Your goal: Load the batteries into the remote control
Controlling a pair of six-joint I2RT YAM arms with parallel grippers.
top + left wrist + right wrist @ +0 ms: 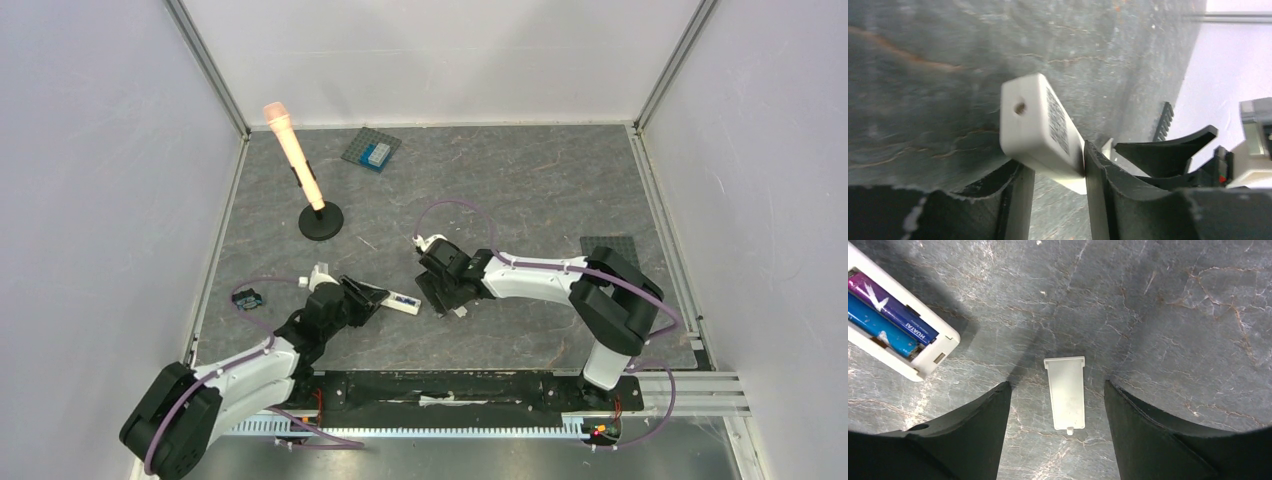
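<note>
The white remote control (403,303) lies back side up near the table's middle. My left gripper (368,298) is shut on its one end; in the left wrist view that end (1040,127) sits between my black fingers (1103,185), with my left gripper (1055,165) closed around it. Two batteries, one blue (878,326) and one purple (898,306), lie side by side in the remote's open compartment (923,365). My right gripper (447,290) is open and empty. It hangs (1057,385) over a short flat white strip (1066,392) lying on the table between its fingers.
An orange glowing wand on a round black stand (320,220) rises at the back left. A grey studded plate with a light-blue block (372,151) lies at the back. A small dark object (247,298) lies at the left. A dark plate (612,250) lies at the right.
</note>
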